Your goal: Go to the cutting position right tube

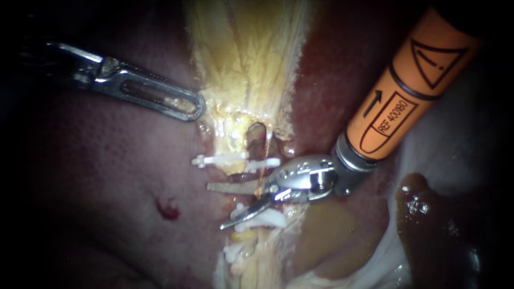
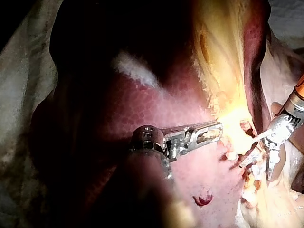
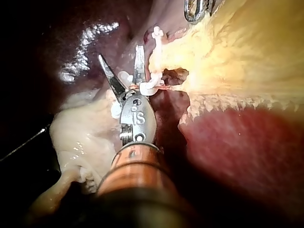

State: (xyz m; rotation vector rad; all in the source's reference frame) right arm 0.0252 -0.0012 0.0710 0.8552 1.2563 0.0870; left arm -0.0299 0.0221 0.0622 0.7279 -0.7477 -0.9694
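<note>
The liver [image 1: 107,176] lies under the pale yellow gallbladder [image 1: 246,53]. The right instrument [image 1: 216,206] enters from the upper right, angled down. Its end effector blades stand apart, straddling the right tube [image 1: 261,174] between white clips [image 1: 225,159]. The left instrument [image 1: 195,107] tip meets the gallbladder edge; its grip cannot be told.

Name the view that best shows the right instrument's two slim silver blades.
The right wrist view: the right instrument shows both slim silver blades full length, spread in an open V against the dark liver. The endoscope view also shows them open, the lower over a white clip. The left wrist view shows them small and far off.
</note>
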